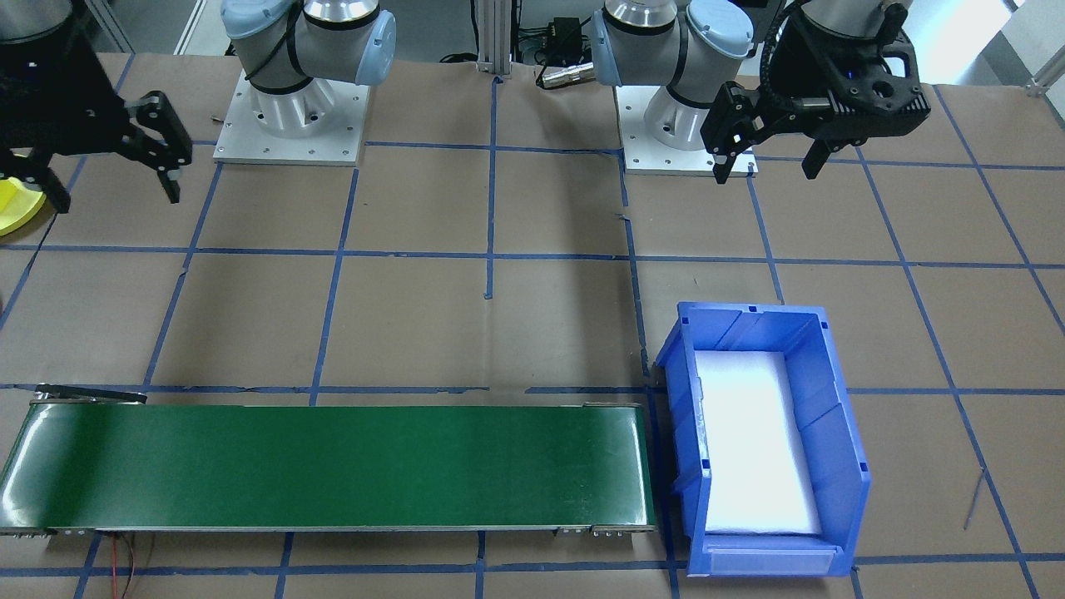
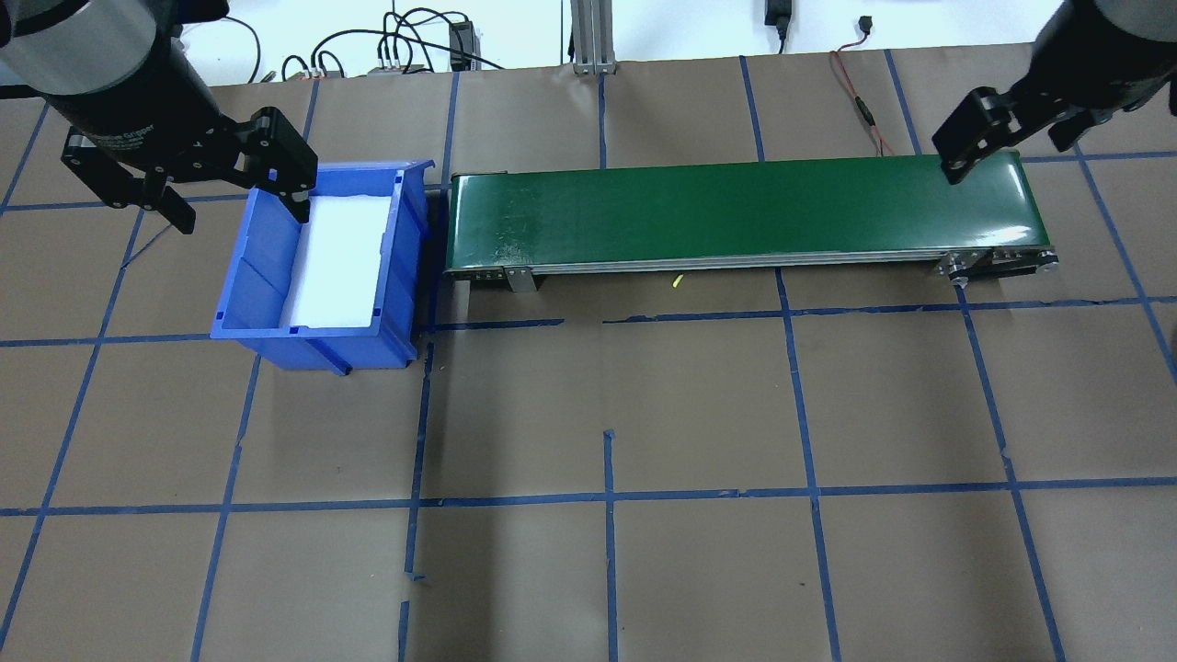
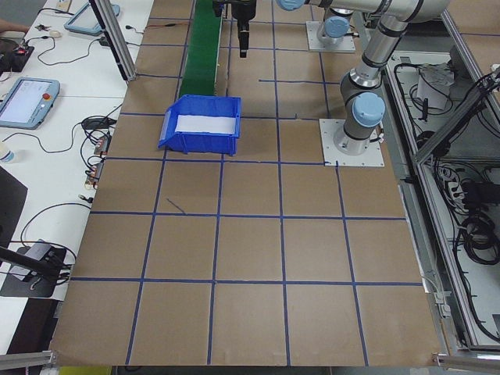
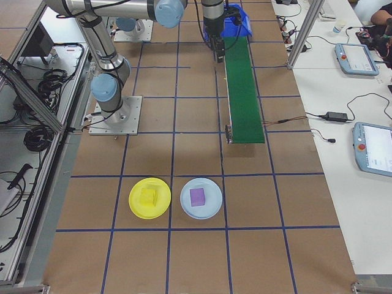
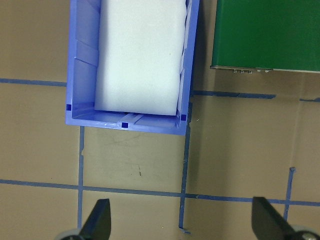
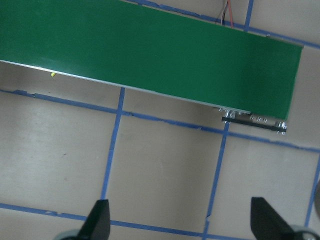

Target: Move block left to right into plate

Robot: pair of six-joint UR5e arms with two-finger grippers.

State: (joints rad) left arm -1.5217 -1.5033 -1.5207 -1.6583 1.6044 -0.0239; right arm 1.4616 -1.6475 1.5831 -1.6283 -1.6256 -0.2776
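Note:
The yellow plate (image 4: 136, 207) lies on the table past the conveyor's end, with a yellow foam block (image 4: 148, 196) resting in it; only its edge (image 1: 15, 212) shows in the front-facing view. My left gripper (image 2: 241, 213) hangs open and empty above the near end of the blue bin (image 2: 267, 276); its fingers (image 5: 98, 221) are spread wide. My right gripper (image 1: 116, 198) is open and empty too, hovering beside the right end of the green conveyor (image 2: 736, 211), well away from the plate.
The blue bin (image 1: 832, 433) holds only a white foam liner. A pale blue plate (image 4: 211, 207) with a purple block (image 4: 197, 196) sits beside the yellow one. Both arm bases stand on the robot's side of the taped brown table.

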